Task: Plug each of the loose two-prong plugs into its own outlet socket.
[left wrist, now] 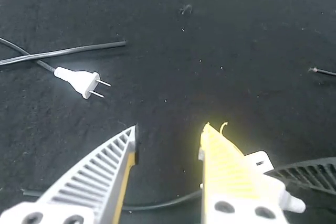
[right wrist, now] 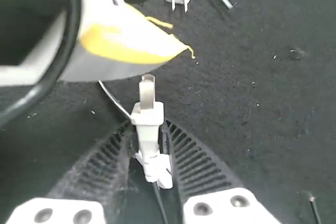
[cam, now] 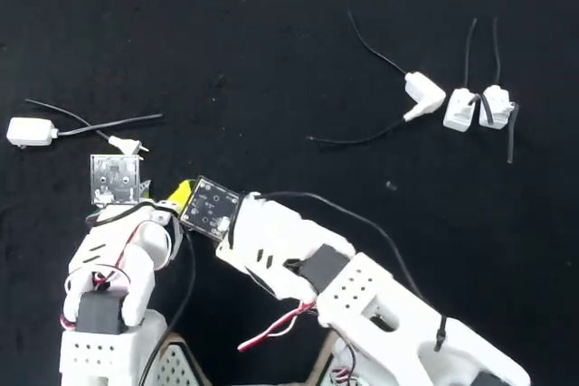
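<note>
My right gripper (right wrist: pixel 147 129) is shut on a white two-prong plug (right wrist: pixel 147 115), its prongs pointing forward past the fingertips. A second loose white plug (left wrist: pixel 79 81) lies on the black table with its dark cord, ahead of my left gripper (left wrist: pixel 169 129), which stands open and holds nothing. From above, this loose plug (cam: pixel 127 144) lies just beyond the left arm (cam: pixel 113 255). The right arm (cam: pixel 289 250) leans in beside it. My left gripper's yellow finger (right wrist: pixel 131 45) hangs close over the held plug. Two white socket blocks (cam: pixel 460 110) (cam: pixel 495 106) lie far right.
A white angled piece (cam: pixel 423 95) with a cord lies beside the socket blocks. A white adapter (cam: pixel 27 131) sits at the far left edge. Thin dark cords (cam: pixel 348 140) trail across the black table (cam: pixel 271 70).
</note>
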`<state>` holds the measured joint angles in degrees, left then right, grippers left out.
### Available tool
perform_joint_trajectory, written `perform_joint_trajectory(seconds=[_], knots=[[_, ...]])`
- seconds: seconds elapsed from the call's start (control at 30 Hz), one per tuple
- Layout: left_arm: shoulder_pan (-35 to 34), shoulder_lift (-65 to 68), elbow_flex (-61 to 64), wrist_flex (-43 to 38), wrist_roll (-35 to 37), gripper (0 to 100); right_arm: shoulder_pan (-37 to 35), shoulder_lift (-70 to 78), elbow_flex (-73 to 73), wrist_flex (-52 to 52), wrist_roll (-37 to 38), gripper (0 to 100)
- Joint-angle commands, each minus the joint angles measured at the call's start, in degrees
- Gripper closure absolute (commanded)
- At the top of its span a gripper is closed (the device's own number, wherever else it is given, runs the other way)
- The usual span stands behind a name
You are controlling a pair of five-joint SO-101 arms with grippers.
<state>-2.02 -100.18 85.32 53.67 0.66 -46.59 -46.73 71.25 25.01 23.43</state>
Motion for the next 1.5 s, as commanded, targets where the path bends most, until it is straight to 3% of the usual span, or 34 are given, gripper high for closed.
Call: perform_joint_trajectory(seconds=[0.0, 0.47, 0.7, 0.87, 1.47], knots=[[2.59, -0.62, -0.84, -0.18, 0.18, 80, -0.79, -2.24, -0.4, 0.26, -0.53, 98.8], [2.51, -0.62, -0.48, -6.86, 0.53, 80, -0.88, -2.24, -0.22, 0.26, -0.62, 98.8], [6.11, -0.62, 2.15, -7.12, 0.09, 80, -0.88, -2.59, -0.22, 0.26, -0.62, 98.8], [4.79, -0.62, 2.33, -7.12, 0.09, 80, -0.7, -2.86, -1.1, 2.37, -0.62, 98.8], [4.35, -0.62, 3.21, -7.21, 0.09, 80, -0.79, -17.89, 0.75, 9.23, -0.7, 98.8]])
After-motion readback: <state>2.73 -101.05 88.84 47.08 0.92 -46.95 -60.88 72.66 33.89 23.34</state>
